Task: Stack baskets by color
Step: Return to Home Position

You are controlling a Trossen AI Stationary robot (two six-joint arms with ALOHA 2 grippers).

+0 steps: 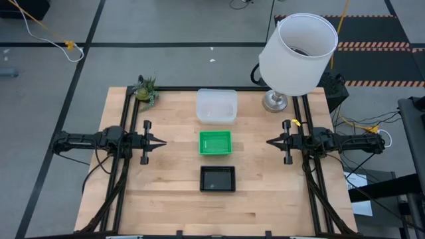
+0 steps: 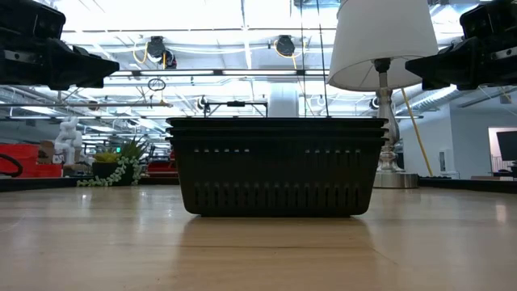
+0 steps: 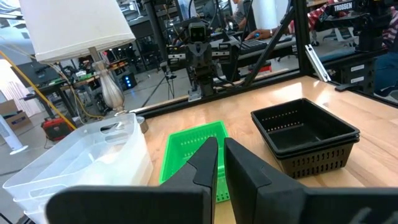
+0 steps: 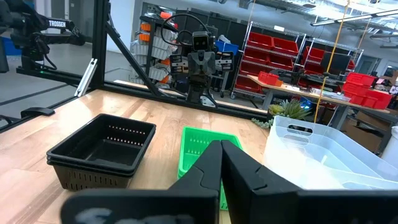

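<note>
While both arms rest at the side edges of the wooden worktop [image 1: 166,199], the left tool [image 1: 162,142] and the right tool [image 1: 269,142] point at each other, fingers pressed together, holding nothing. Midway between them, well apart from both, is the bright green perforated plastic basket stack [image 1: 216,142]. The clear translucent basket stack [image 1: 216,106] sits just beyond it and the black perforated basket stack [image 1: 218,178] nearer the front edge. The low view shows only the black one, three nested rims, hiding the others. The wrist views show all three.

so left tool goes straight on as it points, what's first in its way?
The green basket stack, in line with the left tool in the high view. Height unclear: it may pass over it, toward the right tool.
</note>
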